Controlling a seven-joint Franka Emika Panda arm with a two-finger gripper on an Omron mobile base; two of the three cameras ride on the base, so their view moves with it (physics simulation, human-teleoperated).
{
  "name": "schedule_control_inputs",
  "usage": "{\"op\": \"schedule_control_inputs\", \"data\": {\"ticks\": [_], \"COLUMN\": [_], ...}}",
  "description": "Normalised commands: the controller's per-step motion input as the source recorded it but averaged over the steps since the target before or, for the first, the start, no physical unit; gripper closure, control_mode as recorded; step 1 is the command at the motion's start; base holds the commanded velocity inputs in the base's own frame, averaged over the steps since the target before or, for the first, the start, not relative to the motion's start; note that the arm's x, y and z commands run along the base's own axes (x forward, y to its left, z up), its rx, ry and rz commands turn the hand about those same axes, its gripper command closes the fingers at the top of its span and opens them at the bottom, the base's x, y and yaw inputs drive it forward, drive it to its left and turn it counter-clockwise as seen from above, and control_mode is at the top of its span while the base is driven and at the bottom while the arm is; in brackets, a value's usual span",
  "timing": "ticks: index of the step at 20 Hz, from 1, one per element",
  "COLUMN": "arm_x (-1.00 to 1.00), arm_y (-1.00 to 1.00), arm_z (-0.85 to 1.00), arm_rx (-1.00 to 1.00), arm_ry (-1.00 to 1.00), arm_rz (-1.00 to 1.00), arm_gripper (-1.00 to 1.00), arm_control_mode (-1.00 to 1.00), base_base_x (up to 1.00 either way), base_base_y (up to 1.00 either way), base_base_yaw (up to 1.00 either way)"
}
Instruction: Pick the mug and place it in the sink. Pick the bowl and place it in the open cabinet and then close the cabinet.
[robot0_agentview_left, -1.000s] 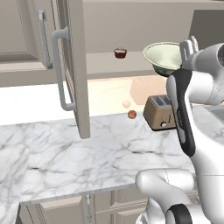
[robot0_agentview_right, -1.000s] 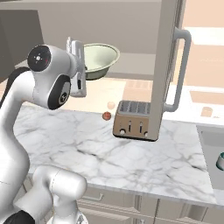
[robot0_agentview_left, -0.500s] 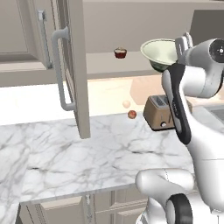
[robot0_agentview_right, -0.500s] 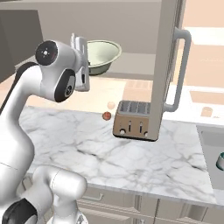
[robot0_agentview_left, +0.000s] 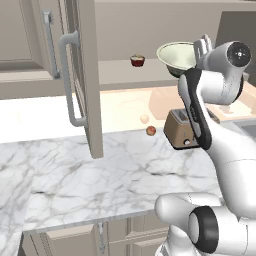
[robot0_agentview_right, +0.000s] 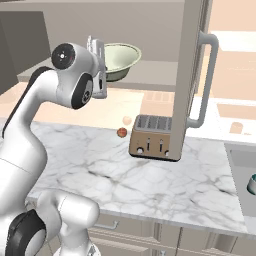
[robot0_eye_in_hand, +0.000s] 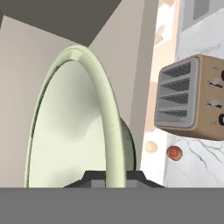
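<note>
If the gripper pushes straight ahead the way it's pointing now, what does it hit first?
Most likely the cabinet's back wall: the gripper, shut on the bowl's rim, points into the open cabinet. Depth is unclear.

1. Soft, even rendered light; no glare.
2. The white marble counter (robot0_agentview_left: 75, 175) looks bright, the cabinet (robot0_agentview_left: 85, 75) interior dimmer.
3. Shadows are faint.
4. Every view is sharp, with no blur or edge distortion.

The arm rises from the base, bends at the elbow and reaches high, with the wrist level. The gripper (robot0_eye_in_hand: 110, 177) is clamped tight, one finger on each side of a thin rim.
</note>
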Motion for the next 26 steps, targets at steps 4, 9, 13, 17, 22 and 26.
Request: {"op": "schedule_control_inputs", "data": {"ticks": [4,9,13,17,22,26], "arm_x": [0.49,0.48,0.45,0.33,0.2,0.18], "arm_y": [0.0,0.0,0.0,-0.02,0.0,0.0], "arm_z": [0.0,0.0,0.0,0.0,0.0,0.0], "arm_rx": [0.0,0.01,0.04,0.06,0.0,0.0], "arm_ry": [0.0,0.0,0.0,0.0,0.06,0.06], "arm_rz": [0.0,0.0,0.0,0.0,0.0,0.0], "arm_gripper": [1.0,1.0,1.0,1.0,1.0,1.0], "arm_control_mode": [-1.0,-1.0,-1.0,-1.0,-1.0,-1.0], "base_base_x": [0.0,0.0,0.0,0.0,0.0,0.0], "base_base_y": [0.0,0.0,0.0,0.0,0.0,0.0], "base_base_yaw": [0.0,0.0,0.0,0.0,0.0,0.0]}}
